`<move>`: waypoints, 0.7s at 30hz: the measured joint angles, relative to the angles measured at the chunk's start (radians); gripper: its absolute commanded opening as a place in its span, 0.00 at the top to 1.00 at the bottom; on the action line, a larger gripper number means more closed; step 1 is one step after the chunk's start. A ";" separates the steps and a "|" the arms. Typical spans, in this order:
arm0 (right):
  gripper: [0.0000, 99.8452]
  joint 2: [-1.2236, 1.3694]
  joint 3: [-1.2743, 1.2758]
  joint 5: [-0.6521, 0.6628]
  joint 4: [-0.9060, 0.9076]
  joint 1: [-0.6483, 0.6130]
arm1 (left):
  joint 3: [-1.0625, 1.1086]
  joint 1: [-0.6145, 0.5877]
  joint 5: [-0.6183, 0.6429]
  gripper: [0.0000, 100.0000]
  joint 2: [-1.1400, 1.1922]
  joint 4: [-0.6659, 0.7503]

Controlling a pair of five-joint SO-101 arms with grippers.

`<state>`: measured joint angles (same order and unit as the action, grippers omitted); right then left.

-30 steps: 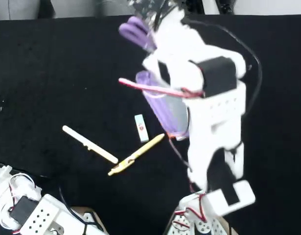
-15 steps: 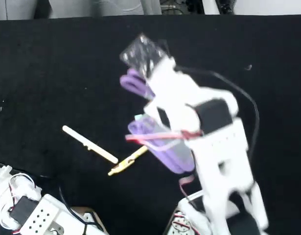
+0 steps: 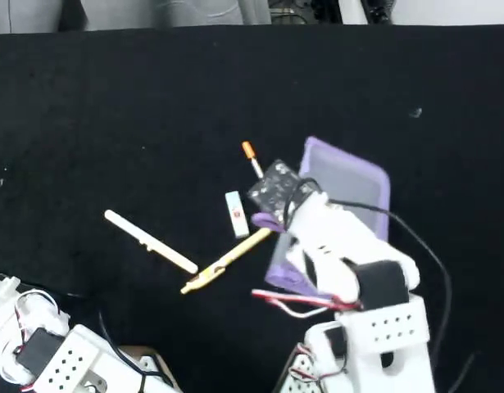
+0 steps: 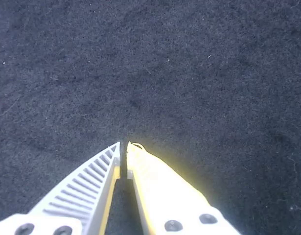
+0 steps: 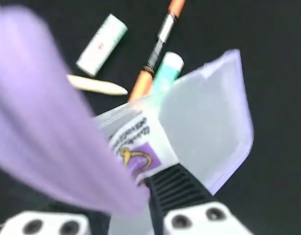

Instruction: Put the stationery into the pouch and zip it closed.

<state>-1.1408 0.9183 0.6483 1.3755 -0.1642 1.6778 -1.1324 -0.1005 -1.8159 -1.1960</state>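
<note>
Black cloth is seen to cover the table [image 3: 88, 106] from edge to edge.

Near edge, left corner: the white base of the left arm [image 3: 47, 348] is noted. The left gripper [image 4: 123, 146] is seen over bare cloth, its two fingers drawn together to a hairline gap with nothing between them.

Near edge, right of centre: the right arm [image 3: 374, 311] is seen rising from its base. The right gripper [image 3: 272, 214] is clenched on one edge of the pouch [image 3: 350, 184].

Pouch: purple with a translucent face, located right of the surface's centre. Its long axis runs from the near edge toward the far edge, leaning a little toward the right edge.

Centre of the surface, left of the pouch:
- a yellow pen [image 3: 227, 260] is laid diagonally, one end toward the near-left corner, the other just beside the right gripper;
- a white pen [image 3: 149, 241] is laid on the opposite diagonal, its near end close to the yellow pen;
- a small white stick [image 3: 235, 213] is laid just beyond the yellow pen, long axis near to far.

Beyond the gripper, an orange-tipped pen [image 3: 252, 158] points toward the far edge. A teal-capped item [image 5: 169, 66] lies beside it at the pouch's edge. The pen lies mostly outside the pouch; whether the teal-capped item is inside cannot be told.

Past the far edge, a pale strip of room [image 3: 448, 10] is recorded.
</note>
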 measured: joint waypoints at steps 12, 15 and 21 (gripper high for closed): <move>0.99 -0.002 0.307 0.071 -0.298 0.169 | 0.000 0.000 0.000 0.97 0.000 0.000; 0.96 -0.002 0.324 0.072 -0.302 0.176 | 0.000 0.000 0.000 0.97 0.000 0.000; 0.76 -0.005 0.325 0.072 -0.299 0.184 | 0.000 0.000 0.000 0.97 0.000 0.000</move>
<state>-1.1454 1.2436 0.7204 1.0764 0.0199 1.6778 -1.1324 -0.1005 -1.8159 -1.1960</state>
